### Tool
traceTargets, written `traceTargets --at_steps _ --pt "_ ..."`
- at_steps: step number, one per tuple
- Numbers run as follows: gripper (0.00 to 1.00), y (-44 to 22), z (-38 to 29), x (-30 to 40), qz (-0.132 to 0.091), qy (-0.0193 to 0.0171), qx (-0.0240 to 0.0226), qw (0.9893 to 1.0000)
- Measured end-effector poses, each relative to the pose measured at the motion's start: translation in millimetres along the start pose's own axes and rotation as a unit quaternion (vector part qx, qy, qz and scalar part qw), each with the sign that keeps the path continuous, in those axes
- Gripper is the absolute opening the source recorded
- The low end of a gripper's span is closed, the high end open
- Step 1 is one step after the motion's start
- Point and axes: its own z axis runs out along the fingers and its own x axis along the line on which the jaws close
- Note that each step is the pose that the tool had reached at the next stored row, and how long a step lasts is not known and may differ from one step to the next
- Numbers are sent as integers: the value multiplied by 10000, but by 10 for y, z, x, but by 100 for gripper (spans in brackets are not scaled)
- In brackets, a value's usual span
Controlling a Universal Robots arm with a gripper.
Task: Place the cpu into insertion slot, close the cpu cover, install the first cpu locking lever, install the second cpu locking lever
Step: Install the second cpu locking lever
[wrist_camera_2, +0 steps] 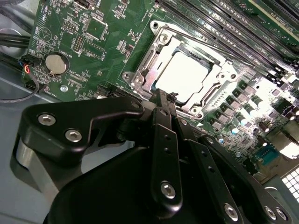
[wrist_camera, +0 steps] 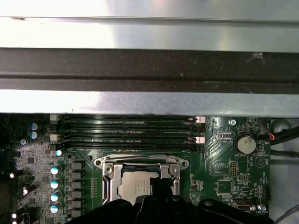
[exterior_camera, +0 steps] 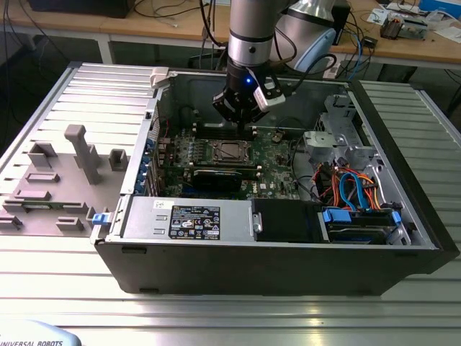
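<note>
The cpu [wrist_camera_2: 187, 74] lies flat in the insertion slot [wrist_camera_2: 156, 25] on the green board, its silver-grey top bright under the light. The cpu cover [wrist_camera_2: 140, 70] lies down around it, and the chip shows through its square cut-out. I cannot tell whether the locking levers are latched. My gripper [wrist_camera_2: 163, 95] is shut with nothing between its black fingers, its tip just above one edge of the socket. In the exterior view the gripper [exterior_camera: 248, 126] hangs inside the open computer case, a little behind the socket [exterior_camera: 229, 150]. In the first wrist view the fingertips [wrist_camera: 156, 184] overlap the cpu [wrist_camera: 133, 184].
Long memory slots [wrist_camera: 126, 133] run beside the socket, and a black card [exterior_camera: 216, 176] lies in front of it. A coin battery [wrist_camera: 245, 144] sits on the board. The case wall [wrist_camera: 149, 70], the power supply [exterior_camera: 187, 216] and bundled cables [exterior_camera: 349, 187] close in the space.
</note>
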Motion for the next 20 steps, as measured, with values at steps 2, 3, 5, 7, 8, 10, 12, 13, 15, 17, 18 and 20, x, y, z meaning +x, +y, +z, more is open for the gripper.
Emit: traceTargets --at_steps 2,3,5,7,8,10,12,13,15,17,18,20 --pt "11 -1 -1 0 -1 0 1 10000" --pt "11 -6 -1 0 -1 0 0 10000" --pt "11 -9 0 0 -1 0 0 10000" --pt "11 -12 -1 0 -1 0 0 10000" --pt "11 -20 0 0 -2 1 1 10000" --pt "11 -30 1 0 -1 0 0 10000" --pt "11 -34 2 0 0 0 0 10000" --pt "11 -34 2 0 0 0 0 10000" --pt "11 -34 2 0 -1 0 1 10000" --pt "11 -35 1 0 -1 0 1 10000" --pt "11 -35 0 0 -1 0 0 10000" --pt "11 -35 -9 0 -1 1 2 10000"
